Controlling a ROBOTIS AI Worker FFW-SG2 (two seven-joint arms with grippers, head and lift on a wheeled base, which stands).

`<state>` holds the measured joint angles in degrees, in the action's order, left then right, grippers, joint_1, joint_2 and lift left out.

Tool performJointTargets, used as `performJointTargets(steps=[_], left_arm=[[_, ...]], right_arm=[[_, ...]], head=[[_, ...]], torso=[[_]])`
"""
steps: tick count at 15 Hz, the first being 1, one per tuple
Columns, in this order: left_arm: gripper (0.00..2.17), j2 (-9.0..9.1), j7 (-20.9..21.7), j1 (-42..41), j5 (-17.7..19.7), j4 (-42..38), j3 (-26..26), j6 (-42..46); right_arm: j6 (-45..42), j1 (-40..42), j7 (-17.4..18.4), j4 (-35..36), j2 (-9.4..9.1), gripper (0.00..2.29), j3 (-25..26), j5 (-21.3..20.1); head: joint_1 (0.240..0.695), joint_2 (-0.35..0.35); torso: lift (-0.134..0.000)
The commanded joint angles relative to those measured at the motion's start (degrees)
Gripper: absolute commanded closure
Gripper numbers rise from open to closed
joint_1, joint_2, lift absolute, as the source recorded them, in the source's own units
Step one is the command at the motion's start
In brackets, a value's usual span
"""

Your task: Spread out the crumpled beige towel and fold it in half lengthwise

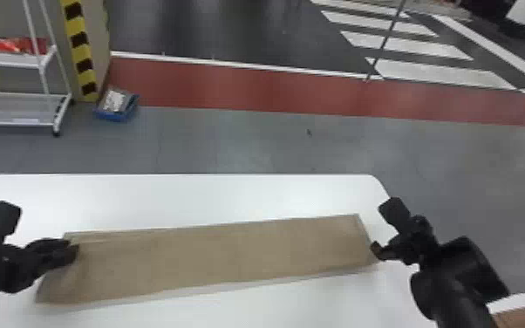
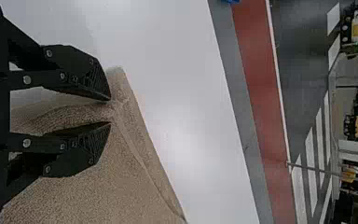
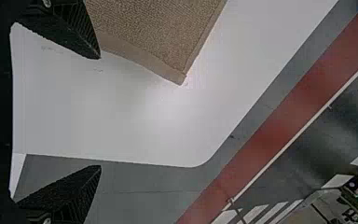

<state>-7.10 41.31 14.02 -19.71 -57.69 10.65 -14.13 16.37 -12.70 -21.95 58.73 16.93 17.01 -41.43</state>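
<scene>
The beige towel lies as a long, mostly smooth strip across the white table. At its left end my left gripper is shut on the towel. The left wrist view shows a bunched ridge of towel pinched between the tips of my left gripper. At the towel's right end is my right gripper. Seen from the right wrist, my right gripper is wide open with no cloth between its fingertips; one finger is beside the towel's edge, near a flat corner of the towel.
The white table extends behind and in front of the towel, its rounded far right corner near my right arm. Beyond it on the floor are a white cart and a blue box, both at the back left.
</scene>
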Motion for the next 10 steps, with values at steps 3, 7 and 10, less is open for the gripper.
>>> performJointTargets(steps=[3, 7, 10], left_arm=[[0.84, 0.68, 0.09, -1.28, 0.37, -1.11, 0.17, 0.98], [0.84, 0.77, 1.32, -5.76, 5.47, -10.34, 1.31, 0.63], [0.84, 0.77, 1.41, -6.46, 9.51, -12.27, 2.36, 0.63]], right_arm=[[-0.06, 0.31, -0.02, -0.28, 0.30, 0.04, 0.66, 0.12], [0.29, 0.40, -0.02, -0.37, 0.65, 0.04, 0.83, 0.12], [0.29, 0.40, -0.02, -0.54, 0.56, 0.04, 0.74, 0.12]], head=[[0.695, -0.275], [0.695, -0.291], [0.695, -0.293]], torso=[[0.000], [0.000], [0.000]])
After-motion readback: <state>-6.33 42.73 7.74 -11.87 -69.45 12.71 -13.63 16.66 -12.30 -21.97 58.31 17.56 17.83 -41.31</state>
